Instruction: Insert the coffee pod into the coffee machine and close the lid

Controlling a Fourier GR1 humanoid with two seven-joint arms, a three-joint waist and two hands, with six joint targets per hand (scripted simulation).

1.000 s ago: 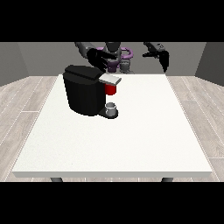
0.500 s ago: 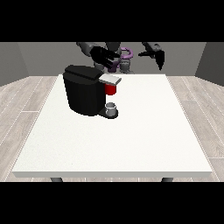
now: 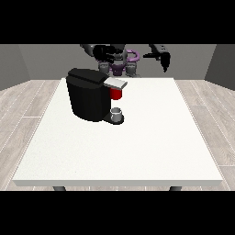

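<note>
Robot hand at the view's right (image 3: 163,58) hung raised behind the tabletop's (image 3: 151,137) far edge, fingers drooping relaxed, holding nothing. Robot hand at the view's left (image 3: 106,53) hovered above the black coffee machine (image 3: 88,94) (grasp impossible to tell). Grey thing (image 3: 117,113) sat on the machine's base, below a red thing at the machine (image 3: 117,93).

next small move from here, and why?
Probably keep the robot hand at the view's left clear of the coffee machine, as the lid is already closed. Both robot hands, including the one at the view's right, are raised above the table's far edge.
</note>
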